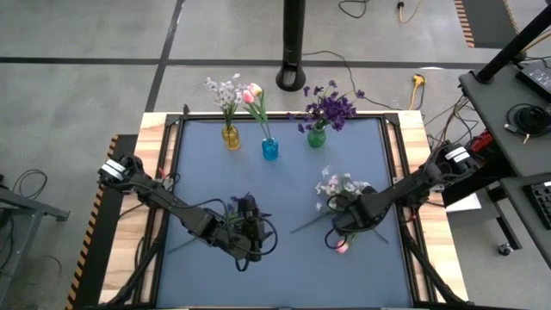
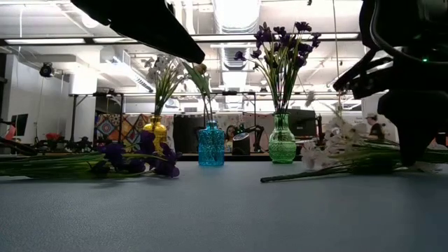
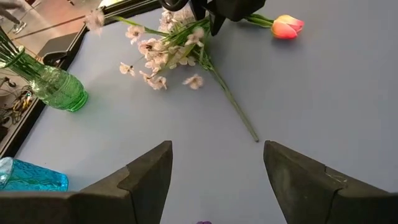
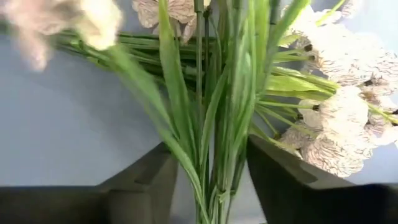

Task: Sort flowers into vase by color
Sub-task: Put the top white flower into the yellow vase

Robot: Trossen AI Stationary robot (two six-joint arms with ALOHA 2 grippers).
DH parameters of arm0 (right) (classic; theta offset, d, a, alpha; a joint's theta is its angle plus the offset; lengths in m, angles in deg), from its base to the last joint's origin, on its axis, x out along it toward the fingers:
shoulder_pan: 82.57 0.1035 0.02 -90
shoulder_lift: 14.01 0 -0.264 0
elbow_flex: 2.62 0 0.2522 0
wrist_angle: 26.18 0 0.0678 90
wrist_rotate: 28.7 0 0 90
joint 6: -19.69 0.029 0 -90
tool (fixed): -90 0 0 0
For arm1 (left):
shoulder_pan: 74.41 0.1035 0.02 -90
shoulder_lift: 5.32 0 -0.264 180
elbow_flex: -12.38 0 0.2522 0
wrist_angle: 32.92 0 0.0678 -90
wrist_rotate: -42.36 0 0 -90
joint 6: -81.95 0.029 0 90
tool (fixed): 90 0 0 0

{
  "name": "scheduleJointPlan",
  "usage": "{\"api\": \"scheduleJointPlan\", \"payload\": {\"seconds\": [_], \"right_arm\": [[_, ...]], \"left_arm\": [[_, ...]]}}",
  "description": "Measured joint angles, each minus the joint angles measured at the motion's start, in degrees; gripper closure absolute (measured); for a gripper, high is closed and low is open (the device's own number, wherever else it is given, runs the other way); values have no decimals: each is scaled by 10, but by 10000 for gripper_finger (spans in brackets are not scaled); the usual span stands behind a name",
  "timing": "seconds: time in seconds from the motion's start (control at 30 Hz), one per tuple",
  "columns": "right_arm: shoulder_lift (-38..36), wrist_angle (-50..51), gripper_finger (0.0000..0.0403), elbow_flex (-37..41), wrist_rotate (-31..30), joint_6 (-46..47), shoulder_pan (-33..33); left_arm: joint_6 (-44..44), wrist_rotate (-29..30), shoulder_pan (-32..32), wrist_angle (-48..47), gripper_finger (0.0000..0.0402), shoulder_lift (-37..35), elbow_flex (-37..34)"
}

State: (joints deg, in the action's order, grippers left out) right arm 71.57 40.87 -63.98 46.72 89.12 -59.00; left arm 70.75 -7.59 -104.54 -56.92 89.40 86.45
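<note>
The high view shows a blue table [image 1: 284, 258] with three vases in a row near the upper edge — a yellow vase [image 1: 231, 138] holding a white-lavender sprig [image 1: 224, 90], a blue vase [image 1: 270, 148] holding a pink tulip [image 1: 252, 94], and a green vase [image 1: 317, 137] holding dark purple blooms [image 1: 331, 108].

Right of centre, the right gripper [image 1: 349, 215] is lowered over a loose white-lavender sprig [image 1: 337, 186] lying flat on the table; a loose pink tulip bud [image 1: 342, 246] lies just below it. In the right wrist view the two dark fingers [image 4: 283, 180] straddle the sprig's bunched green stems [image 4: 217, 143], close on either side, but whether they already press the stems cannot be told.

At lower centre-left, the left gripper [image 1: 250, 234] hovers over the table with its fingers [image 3: 149, 177] spread and nothing between them. Loose purple flowers [image 2: 136, 159] lie on the table at the left of the low view.
</note>
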Motion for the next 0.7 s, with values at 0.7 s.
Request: {"api": "scheduleJointPlan", "payload": {"seconds": [0.7], "right_arm": [[-24,137,376,-88,-24,1,0]], "left_arm": [[13,-90,0,26,166,1,0]]}}
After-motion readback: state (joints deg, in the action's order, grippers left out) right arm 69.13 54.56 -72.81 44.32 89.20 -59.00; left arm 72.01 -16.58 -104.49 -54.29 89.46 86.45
